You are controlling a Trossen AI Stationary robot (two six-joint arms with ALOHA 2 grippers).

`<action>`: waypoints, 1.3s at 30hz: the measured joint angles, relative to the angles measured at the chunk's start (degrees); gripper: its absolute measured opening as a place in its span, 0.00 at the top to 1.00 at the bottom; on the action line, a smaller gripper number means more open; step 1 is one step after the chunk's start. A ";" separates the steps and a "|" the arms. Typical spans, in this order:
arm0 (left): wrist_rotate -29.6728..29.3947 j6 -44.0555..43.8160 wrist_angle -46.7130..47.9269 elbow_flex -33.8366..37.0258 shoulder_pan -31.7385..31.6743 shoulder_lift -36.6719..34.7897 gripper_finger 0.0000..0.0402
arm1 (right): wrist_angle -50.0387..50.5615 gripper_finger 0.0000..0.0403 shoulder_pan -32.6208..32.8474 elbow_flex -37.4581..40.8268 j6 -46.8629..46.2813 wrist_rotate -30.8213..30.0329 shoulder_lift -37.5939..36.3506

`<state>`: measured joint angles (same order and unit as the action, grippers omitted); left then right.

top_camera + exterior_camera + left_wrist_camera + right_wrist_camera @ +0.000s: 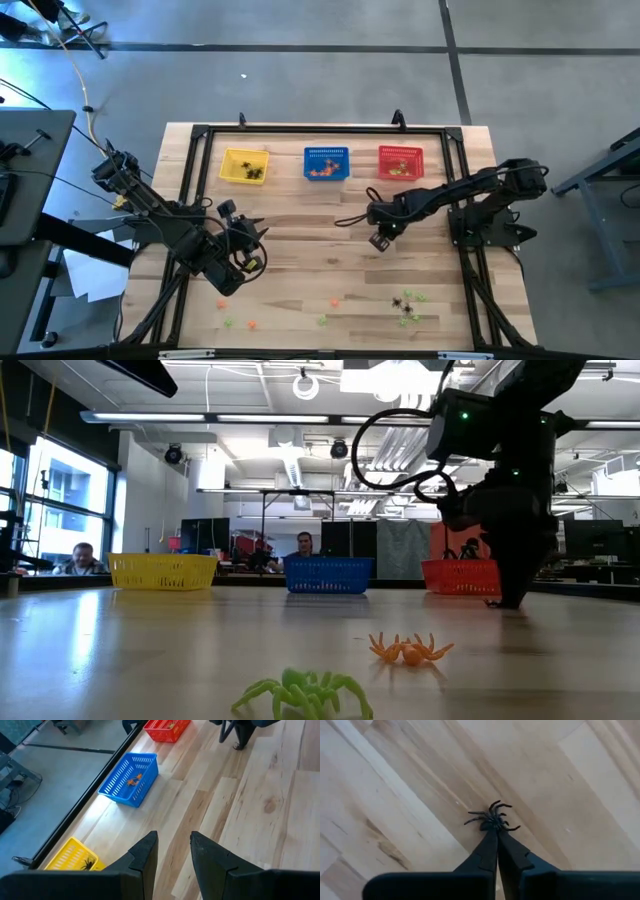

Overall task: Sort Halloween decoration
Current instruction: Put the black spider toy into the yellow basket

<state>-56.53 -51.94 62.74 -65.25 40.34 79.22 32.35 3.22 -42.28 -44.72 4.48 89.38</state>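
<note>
Black spider point(492, 819) in right tool point(497, 837)

Overhead, table-level, two wrist cameras

No text, label, brand, number or sign can be read in any view: none on the baskets, the counter, the arms or in the room behind.

Three baskets point(325, 163) in a row along tabletop point(300, 250) far edge. Trinkets point(405, 303) scattered near front edge. Right claw point(379, 241) mid-tabletop, before rightmost basket.
</note>
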 joint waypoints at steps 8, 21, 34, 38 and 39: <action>0.00 0.02 -0.03 -0.02 0.00 0.00 0.75 | 2.36 1.00 0.07 0.13 -2.33 -0.68 -9.33; -1.02 -0.06 0.22 -0.02 0.00 -0.02 0.75 | -14.43 1.00 0.20 -0.02 -2.50 -9.93 -23.51; -13.71 -1.36 -0.03 -0.02 -0.13 -0.02 0.75 | -46.60 1.00 6.07 -0.09 13.29 -11.94 -18.67; -17.13 -2.45 -3.16 -0.02 -1.51 0.27 0.75 | -49.67 1.00 8.74 -0.09 18.56 -14.70 -16.99; -18.38 -2.35 -4.66 -0.02 -1.89 0.56 0.75 | -50.12 1.00 9.34 -0.09 20.19 -15.61 -16.75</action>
<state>-74.91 -54.29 58.08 -65.28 38.45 79.78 -17.77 12.56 -42.37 -24.53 -11.13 72.63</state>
